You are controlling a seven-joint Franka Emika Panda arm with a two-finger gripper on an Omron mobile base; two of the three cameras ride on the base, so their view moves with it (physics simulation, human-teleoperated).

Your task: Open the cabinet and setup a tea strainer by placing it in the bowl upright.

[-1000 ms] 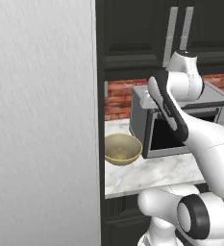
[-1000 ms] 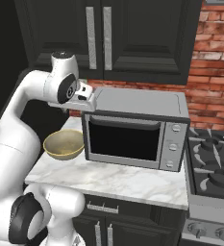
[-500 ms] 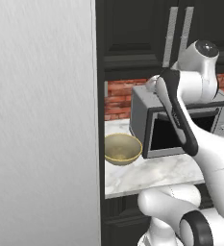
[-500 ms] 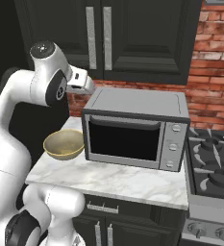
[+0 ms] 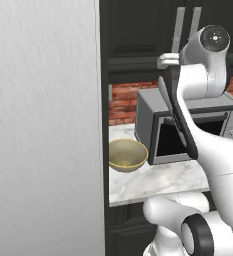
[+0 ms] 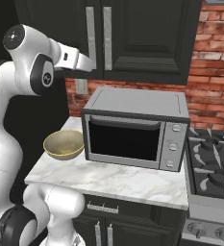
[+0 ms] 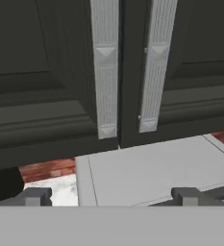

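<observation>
The black cabinet [image 6: 142, 38] hangs above the microwave with both doors shut. Its two silver bar handles [image 7: 105, 72] stand side by side straight ahead in the hand view. My gripper [image 6: 91, 65] is raised in front of the lower ends of those handles, a little short of them, open with nothing between its fingers [image 7: 34, 196]. The olive-yellow bowl [image 6: 64, 144] sits empty on the marble counter left of the microwave, also seen as the bowl [image 5: 128, 155] in the left base view. The tea strainer is hidden.
A grey microwave [image 6: 137, 129] with its door shut stands on the counter [image 6: 108, 178] below the gripper. A stove [image 6: 214, 168] lies to the right, a brick wall [image 6: 214, 57] behind. A tall grey panel [image 5: 43, 125] blocks the left side.
The arm has lifted from beside the microwave up to the cabinet's handles, and the jaws have spread wider. The bowl and the doors have not moved.
</observation>
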